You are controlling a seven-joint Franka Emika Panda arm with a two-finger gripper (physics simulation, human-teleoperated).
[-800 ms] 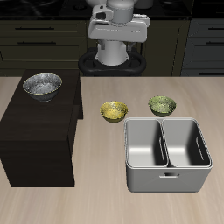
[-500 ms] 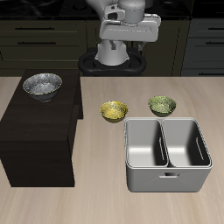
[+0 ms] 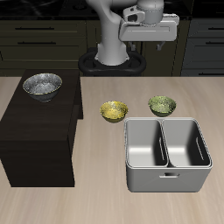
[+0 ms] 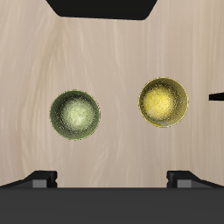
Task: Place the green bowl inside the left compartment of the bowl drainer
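Observation:
The green bowl sits upright on the table just behind the bowl drainer, a grey two-well tub. Its left compartment holds nothing. My gripper hangs high above the table's back, well above both small bowls and touching neither. It is open, its fingertips spread wide with nothing between them. In the wrist view the green bowl lies beside the yellower bowl.
The yellower bowl stands on the table beside the green one. A low black cabinet stands next to the drainer and carries a silver metal bowl. Dark kitchen cabinets line the back.
The arm has swung sideways from above the yellower bowl's side toward the green bowl's side, and the hand has stayed at about the same height. The bowls and the drainer have not moved.

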